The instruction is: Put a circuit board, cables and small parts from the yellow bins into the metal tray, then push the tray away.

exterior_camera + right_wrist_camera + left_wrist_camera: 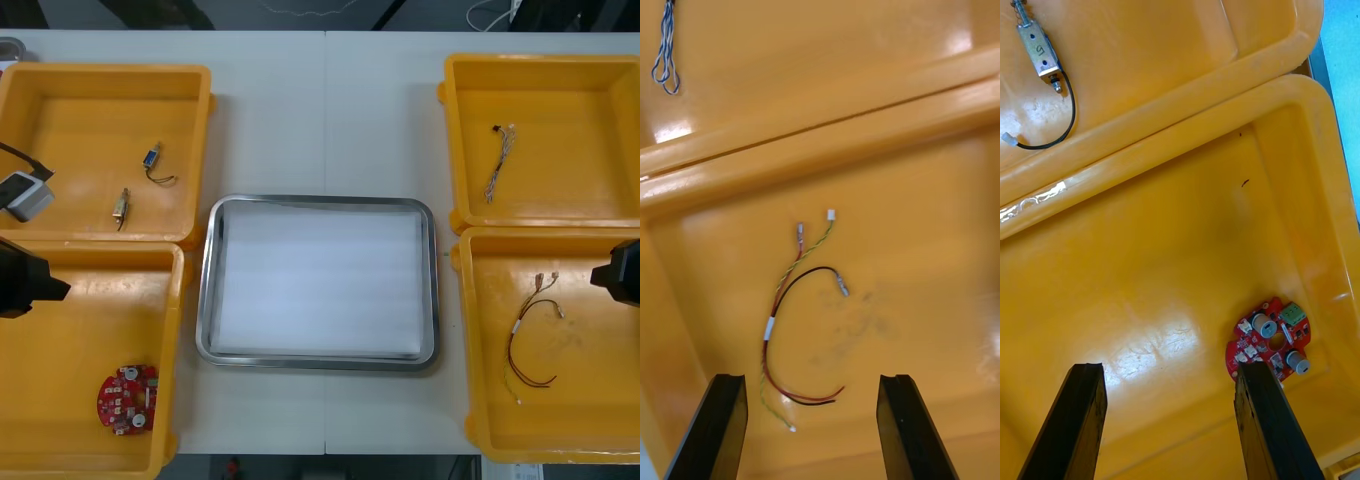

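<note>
Round red circuit board (127,398) (1270,341): lies flat in the robot-side left yellow bin (70,360), toward that bin's near right corner.

Left gripper (25,285) (1171,371): over the same bin, at its far left edge. Jaws open, nothing between them. In the left wrist view the board sits close to one fingertip, outside the gap.

Red and yellow cable (530,335) (790,322): loose curl on the floor of the robot-side right bin (590,380), in its left half.

Right gripper (620,272) (811,379): at that bin's far right edge. Jaws open and empty; the cable's lower end lies ahead of the gap, nearer one finger.

Twisted blue and white cable (498,165) (666,52): far right bin (560,120), near its left wall.

Two small metal parts (152,158) (1039,49): far left bin (70,130), right half.

Metal tray (205,290): middle of the table (330,110), between the bins, white inside, holding nothing.
</note>
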### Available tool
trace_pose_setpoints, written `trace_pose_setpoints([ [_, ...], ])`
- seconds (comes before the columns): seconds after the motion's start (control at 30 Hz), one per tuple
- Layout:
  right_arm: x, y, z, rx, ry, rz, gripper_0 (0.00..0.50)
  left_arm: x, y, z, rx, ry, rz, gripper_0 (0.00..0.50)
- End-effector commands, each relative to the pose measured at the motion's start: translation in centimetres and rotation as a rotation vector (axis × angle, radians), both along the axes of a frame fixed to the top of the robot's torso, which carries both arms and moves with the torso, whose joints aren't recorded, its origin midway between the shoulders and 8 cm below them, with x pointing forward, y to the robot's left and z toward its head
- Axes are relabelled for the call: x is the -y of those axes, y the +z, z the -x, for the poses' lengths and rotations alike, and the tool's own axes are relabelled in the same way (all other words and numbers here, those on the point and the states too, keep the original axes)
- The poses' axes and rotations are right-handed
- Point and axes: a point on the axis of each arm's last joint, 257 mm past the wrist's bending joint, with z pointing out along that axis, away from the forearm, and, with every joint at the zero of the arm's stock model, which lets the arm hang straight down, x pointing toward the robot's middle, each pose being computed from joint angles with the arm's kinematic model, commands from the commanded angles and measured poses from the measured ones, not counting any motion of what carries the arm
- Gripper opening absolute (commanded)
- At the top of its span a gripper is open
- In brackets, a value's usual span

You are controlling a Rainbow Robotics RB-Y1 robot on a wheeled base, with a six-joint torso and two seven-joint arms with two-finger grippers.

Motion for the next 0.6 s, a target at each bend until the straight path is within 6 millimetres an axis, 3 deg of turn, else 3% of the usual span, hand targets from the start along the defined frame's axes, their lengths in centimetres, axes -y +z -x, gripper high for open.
trace_pose_setpoints([
  [0.03, -2.6, -1.5, 0.8, -0.021, -0.028, -0.063, 0.500, -0.6, -1.5, 1.1, -0.005, -0.174, -0.099, 0.500],
  [0.33, -4.9, -4.3, 1.6, -0.092, -0.099, -0.110, 0.500, 0.4, -3.7, 1.5, 0.072, -0.420, -0.162, 0.500],
  [0.6, -4.2, -7.6, 1.9, -0.157, -0.161, -0.006, 0.500, 1.2, -5.4, 2.4, 0.117, -0.600, -0.203, 0.500],
])
